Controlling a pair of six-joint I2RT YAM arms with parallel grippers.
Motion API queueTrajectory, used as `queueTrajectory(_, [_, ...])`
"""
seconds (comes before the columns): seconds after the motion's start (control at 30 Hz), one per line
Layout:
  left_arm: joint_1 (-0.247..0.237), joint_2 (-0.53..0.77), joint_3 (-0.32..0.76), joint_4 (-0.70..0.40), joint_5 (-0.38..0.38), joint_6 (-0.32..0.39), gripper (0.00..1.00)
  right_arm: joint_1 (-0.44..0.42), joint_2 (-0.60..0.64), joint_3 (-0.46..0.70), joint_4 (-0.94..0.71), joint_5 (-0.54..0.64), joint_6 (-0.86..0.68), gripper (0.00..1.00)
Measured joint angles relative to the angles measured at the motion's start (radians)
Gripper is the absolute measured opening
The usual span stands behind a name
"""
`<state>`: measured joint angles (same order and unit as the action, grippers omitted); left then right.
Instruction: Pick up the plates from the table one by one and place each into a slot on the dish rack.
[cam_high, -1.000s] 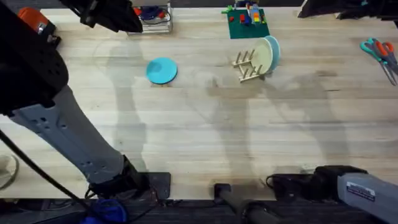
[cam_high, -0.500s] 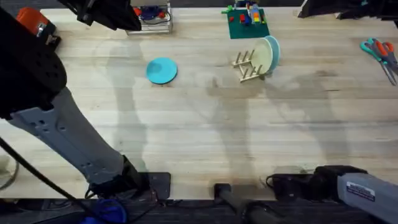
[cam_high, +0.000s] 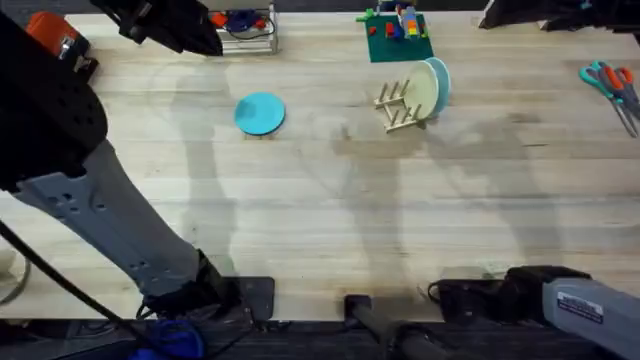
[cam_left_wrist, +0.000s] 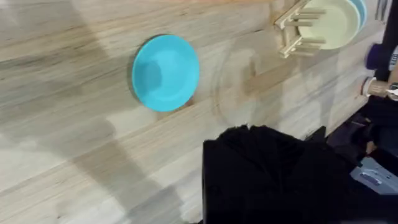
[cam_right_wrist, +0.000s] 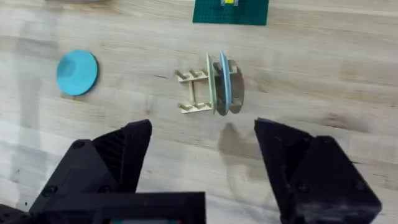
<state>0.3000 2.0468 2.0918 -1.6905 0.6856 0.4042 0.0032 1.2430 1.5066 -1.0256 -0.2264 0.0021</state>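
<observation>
2 plates, a cream one (cam_right_wrist: 212, 84) and a light blue one (cam_right_wrist: 222, 85), stand upright in the dish rack (cam_right_wrist: 194, 91); 1 turquoise plate (cam_high: 260, 113) lies flat on the table (cam_high: 330, 220), well apart from the rack, awaiting pickup; the right gripper (cam_right_wrist: 202, 165) is spread wide, holding nothing; the left gripper is shut.

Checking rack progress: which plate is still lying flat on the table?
The turquoise-blue plate, lying flat on the table left of the dish rack. The cream plate and light blue plate stand upright in the rack.
</observation>
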Motion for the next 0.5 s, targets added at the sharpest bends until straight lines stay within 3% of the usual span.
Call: queueTrajectory(0.5, [0.000, 0.000, 0.000, 0.031, -0.054, -0.042, 0.042, 0.000, 0.000, 0.000, 0.000, 0.000, 0.000, 0.994])
